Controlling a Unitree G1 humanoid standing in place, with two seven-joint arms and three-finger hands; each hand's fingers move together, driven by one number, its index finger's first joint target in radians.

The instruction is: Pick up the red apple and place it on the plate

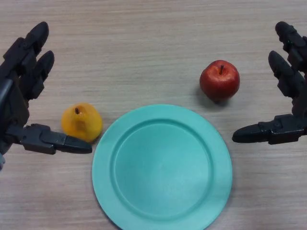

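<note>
Approach step, no grasp yet. The apple [219, 80] sits on the tabletop [144, 48], just beyond the plate [162, 167] rim, far right. Right hand [288, 96] and left hand [21, 105] hover, fingers spread, empty. Next: right hand reaches left onto the apple.

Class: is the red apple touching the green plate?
Apart. The head view shows bare table between the red apple and the green plate's rim.

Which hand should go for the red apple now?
Probably the right hand: it hangs open beside the red apple. The left hand is across the plate, by the yellow fruit.
</note>
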